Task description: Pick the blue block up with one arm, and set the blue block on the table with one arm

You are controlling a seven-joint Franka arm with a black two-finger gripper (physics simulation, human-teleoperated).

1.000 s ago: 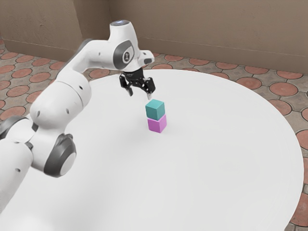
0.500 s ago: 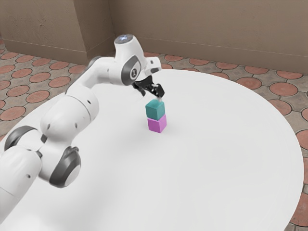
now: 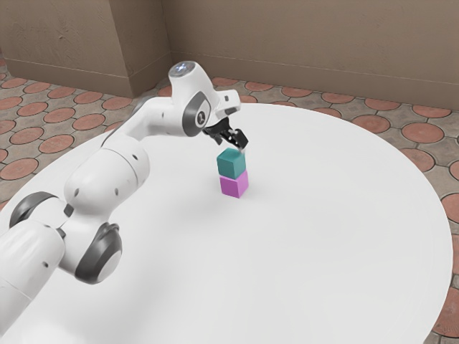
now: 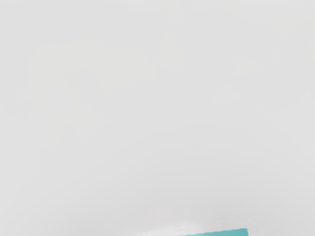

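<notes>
In the exterior view, my hand (image 3: 230, 139) is tilted and close to the top of the blue block (image 3: 231, 164), near its far edge; whether they touch, I cannot tell. Nor can I tell whether the hand is released or clenched. The blue block, teal in hue, rests upon the magenta block (image 3: 234, 185), which stands on the round white desk (image 3: 315, 236). My white arm (image 3: 107, 179) reaches in from the exterior view's left. In the wrist view, a teal edge of the blue block lies before the pale desk surface.
</notes>
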